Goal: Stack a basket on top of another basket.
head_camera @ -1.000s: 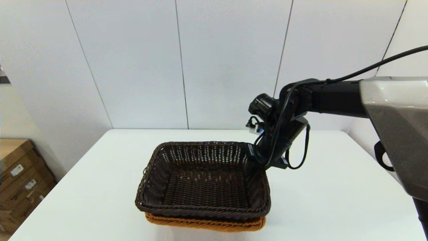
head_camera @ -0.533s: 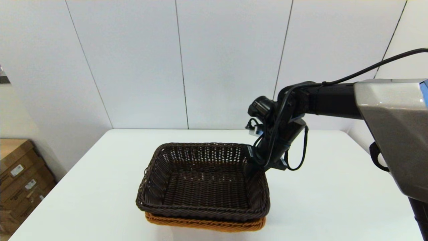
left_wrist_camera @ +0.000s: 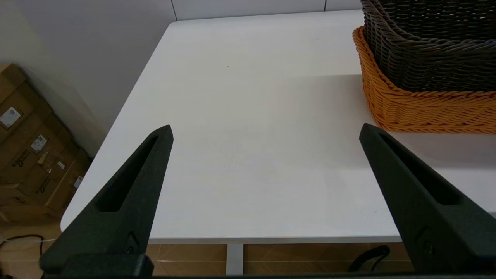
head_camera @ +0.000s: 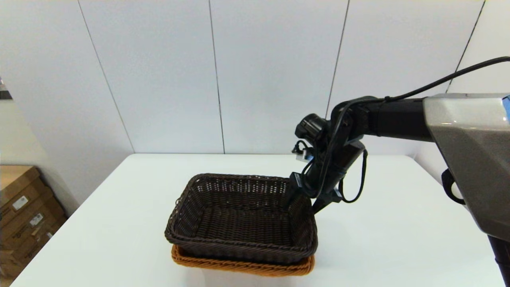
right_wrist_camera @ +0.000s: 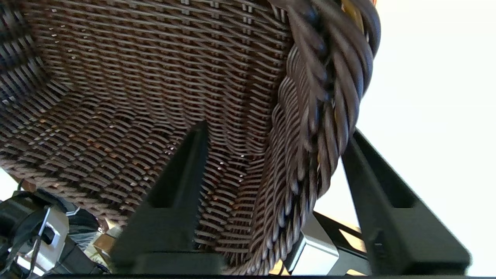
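Dark brown basket (head_camera: pixel 241 218) sitting nested in the orange basket (head_camera: pixel 243 266), near the front middle of the white table (head_camera: pixel 398 239). Only a thin orange strip peeking out along the near edge in the head view; rest of that lower basket hidden under the dark one. From the left wrist view, one orange corner (left_wrist_camera: pixel 422 108) and a slice of dark weave (left_wrist_camera: pixel 430 50) above it, both cut off at the frame's edge.

Right gripper (head_camera: pixel 305 201) down at the dark basket's far right corner, straddling the braided rim: one finger (right_wrist_camera: pixel 174 201) inside against the weave, the other finger (right_wrist_camera: pixel 391 201) outside, with a visible gap on the outer side. Parted, then, not pinching the wall. In the head view, fingers showing below the wrist, the outer one plain against the white table, the inner one dark on dark, hard to separate from the wicker. Right wrist view crowded by basket wall; table beyond washed out to plain white.

Left gripper (left_wrist_camera: pixel 265 133) out of the head view altogether, hanging off the table's near left side, fingers spread wide with nothing between them but bare tabletop.

Table white and smooth. White panelled wall (head_camera: pixel 275 75) behind. Cardboard boxes (head_camera: pixel 24 215) stacked on the floor at far left, labels unreadable. Brown tiled floor (left_wrist_camera: pixel 310 255) beneath the table edge.
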Controlling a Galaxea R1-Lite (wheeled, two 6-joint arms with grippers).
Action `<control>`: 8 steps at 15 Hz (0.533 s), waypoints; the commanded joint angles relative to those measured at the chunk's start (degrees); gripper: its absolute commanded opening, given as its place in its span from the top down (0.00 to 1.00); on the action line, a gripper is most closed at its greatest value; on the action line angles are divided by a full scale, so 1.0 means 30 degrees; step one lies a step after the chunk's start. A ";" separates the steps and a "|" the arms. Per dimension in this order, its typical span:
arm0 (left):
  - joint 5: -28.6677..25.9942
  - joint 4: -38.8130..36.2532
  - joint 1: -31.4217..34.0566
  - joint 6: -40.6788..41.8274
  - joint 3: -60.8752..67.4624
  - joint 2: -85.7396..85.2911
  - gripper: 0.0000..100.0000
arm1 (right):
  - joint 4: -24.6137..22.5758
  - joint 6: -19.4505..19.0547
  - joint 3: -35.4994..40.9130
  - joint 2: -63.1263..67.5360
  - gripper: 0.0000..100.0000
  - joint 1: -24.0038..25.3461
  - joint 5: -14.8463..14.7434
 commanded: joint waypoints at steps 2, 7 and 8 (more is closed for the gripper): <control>0.0005 0.0018 0.0002 0.0002 0.0003 -0.0008 0.00 | 0.0497 -0.0154 0.0000 -0.3147 0.00 -0.0266 0.0244; 0.0005 0.0018 0.0002 0.0002 0.0003 -0.0008 0.00 | 0.2901 -0.0066 0.1143 -0.9097 0.00 -0.0442 0.1094; 0.0005 0.0018 0.0002 -0.0028 0.0003 -0.0008 0.00 | 0.2872 -0.0007 0.2227 -1.1089 0.00 -0.0705 0.1064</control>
